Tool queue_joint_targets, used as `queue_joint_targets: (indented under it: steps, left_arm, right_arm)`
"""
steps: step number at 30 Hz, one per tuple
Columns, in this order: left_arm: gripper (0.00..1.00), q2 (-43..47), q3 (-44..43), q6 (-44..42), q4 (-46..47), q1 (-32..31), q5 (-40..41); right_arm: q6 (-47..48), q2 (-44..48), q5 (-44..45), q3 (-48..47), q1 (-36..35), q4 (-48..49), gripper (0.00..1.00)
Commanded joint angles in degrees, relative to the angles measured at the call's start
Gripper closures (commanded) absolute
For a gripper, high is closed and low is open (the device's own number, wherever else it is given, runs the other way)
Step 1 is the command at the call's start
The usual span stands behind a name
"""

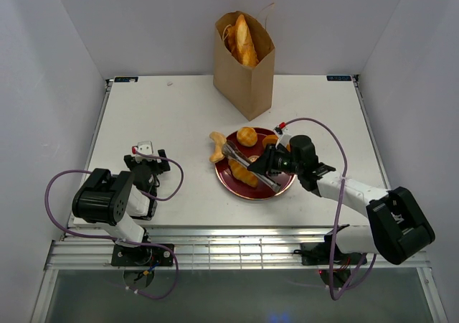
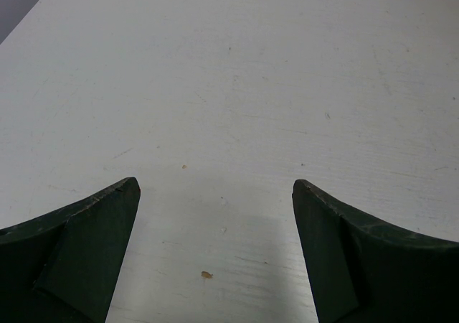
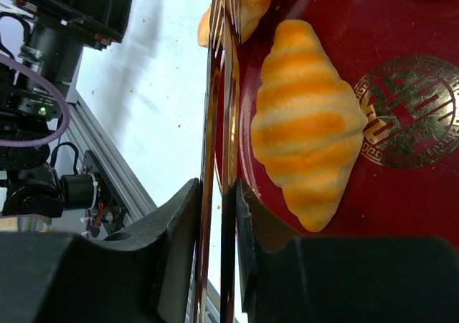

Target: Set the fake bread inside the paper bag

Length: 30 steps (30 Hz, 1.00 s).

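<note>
The brown paper bag [image 1: 245, 79] stands open at the table's back with long breads [image 1: 244, 39] inside. A dark red plate [image 1: 251, 196] holds a round bun [image 1: 247, 136] and a croissant [image 1: 244, 174], which also shows in the right wrist view [image 3: 308, 122]. Another bread [image 1: 217, 148] lies at the plate's left rim. My right gripper [image 3: 217, 186] is shut on metal tongs [image 3: 215, 86], which reach across the plate [image 3: 401, 194] beside the croissant. The tongs [image 1: 244, 161] also show from above. My left gripper [image 2: 215, 194] is open and empty over bare table.
White walls enclose the table on three sides. The left arm [image 1: 115, 197] rests at the near left with its purple cable looping beside it. An aluminium rail [image 1: 229, 247] runs along the near edge.
</note>
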<state>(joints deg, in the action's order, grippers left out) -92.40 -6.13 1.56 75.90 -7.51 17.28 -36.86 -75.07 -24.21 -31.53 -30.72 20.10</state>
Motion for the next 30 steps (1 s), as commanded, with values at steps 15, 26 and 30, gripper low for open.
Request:
queue_joint_targets:
  steps: [15,26,30]
  left_arm:
    - [0.02,1.0,-0.5,0.7,5.6,0.2,-0.8]
    - [0.02,1.0,-0.5,0.7,5.7,0.2,-0.8]
    - [0.02,1.0,-0.5,0.7,5.6,0.2,-0.8]
  right_arm:
    - [8.6,18.5,8.8,-10.8,0.1,-14.0,0.82]
    - [17.5,20.9,19.4,-21.5,0.1,-19.4,0.81]
    - [19.6,19.5,22.3,-25.7,0.1,-19.2,0.80]
